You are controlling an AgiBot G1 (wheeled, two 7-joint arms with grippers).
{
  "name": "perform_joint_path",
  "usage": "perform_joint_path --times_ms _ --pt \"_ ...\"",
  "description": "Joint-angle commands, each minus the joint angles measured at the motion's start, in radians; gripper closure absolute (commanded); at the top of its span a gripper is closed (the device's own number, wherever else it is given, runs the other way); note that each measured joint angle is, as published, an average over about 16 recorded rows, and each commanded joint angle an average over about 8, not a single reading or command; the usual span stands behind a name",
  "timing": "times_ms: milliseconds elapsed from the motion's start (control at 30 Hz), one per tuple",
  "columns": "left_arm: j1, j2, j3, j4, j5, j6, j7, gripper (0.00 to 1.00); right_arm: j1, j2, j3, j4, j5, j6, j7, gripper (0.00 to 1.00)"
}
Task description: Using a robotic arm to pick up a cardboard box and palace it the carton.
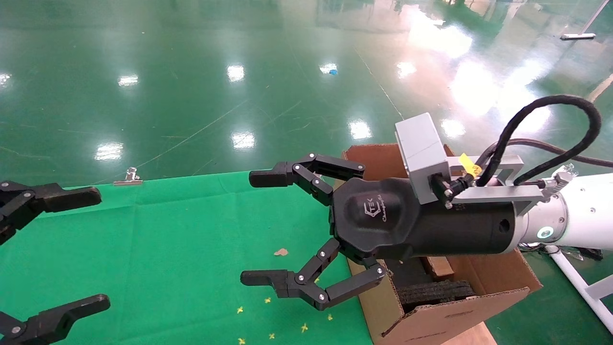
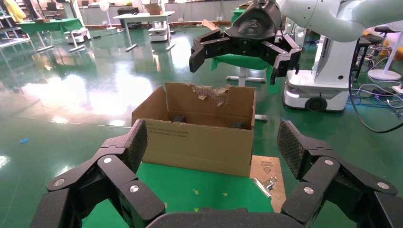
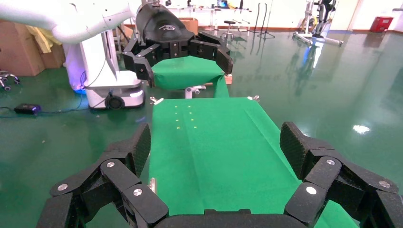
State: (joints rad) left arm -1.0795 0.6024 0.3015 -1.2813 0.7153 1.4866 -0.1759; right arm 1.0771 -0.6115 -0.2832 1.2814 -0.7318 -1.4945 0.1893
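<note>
My right arm [image 1: 584, 211], glossy white with a green ring light, a grey box and a black cable, reaches in from the right. Its gripper [image 1: 256, 228] is open and empty, held above the green table next to the carton's near-left side. It also shows in its own wrist view [image 3: 217, 142] and in the left wrist view [image 2: 237, 64] above the carton. The carton [image 1: 459, 316] stands at the table's right end, with a ragged torn flap [image 2: 209, 91] and black foam [image 1: 433, 291] inside. A small brown cardboard piece [image 1: 438, 267] lies inside it, mostly hidden under the gripper; I cannot tell whether it is the cardboard box.
My left gripper [image 1: 95, 249] is open and empty at the far left above the green cloth [image 1: 167, 230]. Binder clips [image 1: 129, 176] [image 2: 265, 184] hold the cloth's edges. Small yellow marks [image 1: 268, 300] dot the cloth. Glossy green floor surrounds the table.
</note>
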Motion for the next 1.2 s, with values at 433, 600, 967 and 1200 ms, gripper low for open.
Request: perform_joint_path --times_ms 433,600,967,1200 --pt "0.000 0.000 0.000 0.000 0.000 0.000 0.000 0.00 0.001 0.000 -0.001 -0.001 -0.001 0.001 0.000 0.00" --pt "0.000 0.000 0.000 0.000 0.000 0.000 0.000 0.00 0.001 0.000 -0.001 -0.001 -0.001 0.001 0.000 0.00" --pt "0.000 0.000 0.000 0.000 0.000 0.000 0.000 0.00 0.001 0.000 -0.002 -0.001 -0.001 0.001 0.000 0.00" --pt "0.000 0.000 0.000 0.000 0.000 0.000 0.000 0.00 0.001 0.000 -0.002 -0.001 -0.001 0.001 0.000 0.00"
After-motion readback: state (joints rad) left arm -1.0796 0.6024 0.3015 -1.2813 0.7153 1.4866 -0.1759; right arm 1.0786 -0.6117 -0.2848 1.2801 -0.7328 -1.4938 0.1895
